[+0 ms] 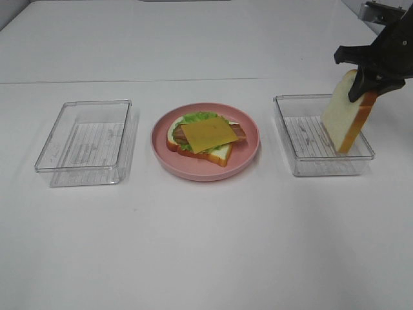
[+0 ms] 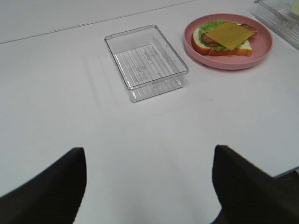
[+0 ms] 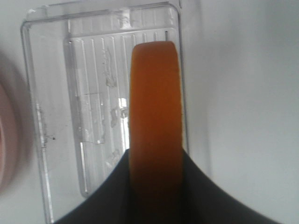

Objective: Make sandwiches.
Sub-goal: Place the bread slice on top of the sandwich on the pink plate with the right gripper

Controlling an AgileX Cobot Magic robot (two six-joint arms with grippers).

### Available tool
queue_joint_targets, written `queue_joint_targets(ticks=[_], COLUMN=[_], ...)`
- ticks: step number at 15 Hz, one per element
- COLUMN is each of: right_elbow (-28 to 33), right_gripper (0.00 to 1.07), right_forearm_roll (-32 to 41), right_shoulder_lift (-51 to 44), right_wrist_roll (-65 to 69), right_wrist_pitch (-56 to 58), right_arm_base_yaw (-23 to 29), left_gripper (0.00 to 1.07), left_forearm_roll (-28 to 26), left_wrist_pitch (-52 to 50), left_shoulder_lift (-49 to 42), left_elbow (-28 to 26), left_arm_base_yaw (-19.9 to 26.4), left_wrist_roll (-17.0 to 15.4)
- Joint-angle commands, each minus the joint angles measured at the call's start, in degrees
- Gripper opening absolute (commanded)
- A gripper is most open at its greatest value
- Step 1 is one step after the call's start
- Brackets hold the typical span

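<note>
Two clear trays: left tray (image 1: 84, 142) at 9 o'clock, right tray (image 1: 321, 135) at 3. One pink plate (image 1: 205, 141) between, bearing open sandwich (image 1: 205, 137). One bread slice (image 1: 346, 113) upright over right tray, pinched by right gripper (image 1: 374, 77). Left gripper (image 2: 149, 186) spread, empty.

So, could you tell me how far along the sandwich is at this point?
Done: the pink plate holds a bread slice with lettuce, bacon and cheese stacked on it. In hand: the right gripper grips the top bread slice, hanging on edge over the right tray. Left: laying it on the stack.
</note>
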Motion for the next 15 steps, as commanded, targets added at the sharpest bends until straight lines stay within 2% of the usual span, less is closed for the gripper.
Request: queue_joint_targets(ticks=[1, 5, 8, 11, 15], right_elbow=[-0.2, -0.2, -0.2, -0.2, -0.1], right_gripper=[0.00, 0.00, 0.00, 0.00, 0.00], right_forearm_roll=[4.6, 12.9, 25.7, 33.1, 33.9], right_shoulder_lift=[-3.0, -4.3, -4.4, -4.4, -4.4], right_wrist_roll=[-1.5, -4.7, -12.2, -16.8, -18.2], right_wrist_pitch=[0.5, 2.1, 6.3, 8.9, 8.9], right_arm_base_yaw=[0.0, 0.0, 0.1, 0.3, 5.6], left_gripper=[0.72, 0.72, 0.72, 0.72, 0.72], left_forearm_roll=[0.4, 0.4, 0.4, 0.4, 0.4], left_wrist_pitch=[-0.6, -0.6, -0.6, -0.6, -0.6], left_shoulder_lift=[-1.1, -1.1, -1.1, -1.1, -1.1], left_elbow=[0.1, 0.1, 0.1, 0.1, 0.1], left_arm_base_yaw=[-0.2, -0.2, -0.2, -0.2, -0.2], left_wrist_roll=[0.1, 0.1, 0.1, 0.1, 0.1])
